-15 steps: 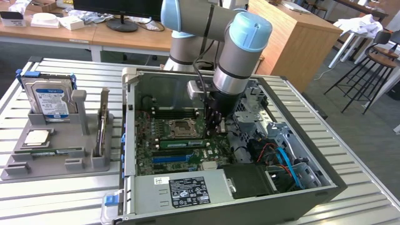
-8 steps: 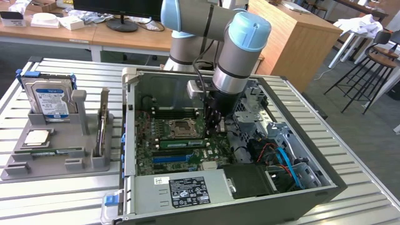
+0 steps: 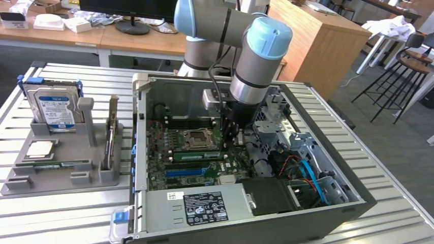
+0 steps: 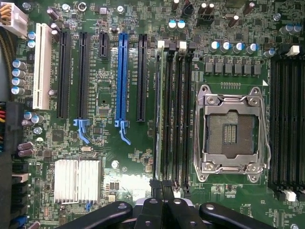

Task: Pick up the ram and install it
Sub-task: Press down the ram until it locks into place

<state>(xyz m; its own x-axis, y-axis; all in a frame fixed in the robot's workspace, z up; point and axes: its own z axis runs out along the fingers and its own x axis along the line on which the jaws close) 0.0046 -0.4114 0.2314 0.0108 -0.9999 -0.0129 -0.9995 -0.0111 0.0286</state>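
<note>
The ram (image 3: 196, 155) is a slim green stick standing on edge in a black memory slot of the motherboard, just beside the CPU socket (image 3: 196, 137). In the wrist view the ram (image 4: 157, 114) shows edge-on along the outermost of the memory slots (image 4: 176, 119). My gripper (image 3: 234, 140) is down inside the computer case, over one end of the stick. Its black fingers (image 4: 156, 191) are shut together at that end of the ram. I cannot tell whether they press on the stick or only hover above it.
A grey tray (image 3: 40, 180) on the exterior view's left holds the twin green stick (image 3: 58, 163), an upright brownish card (image 3: 111, 134) and a hard drive (image 3: 54, 107). Inside the case, the power supply (image 3: 203, 203), blue cables (image 3: 308, 170) and drive cage (image 3: 271, 119) crowd the arm.
</note>
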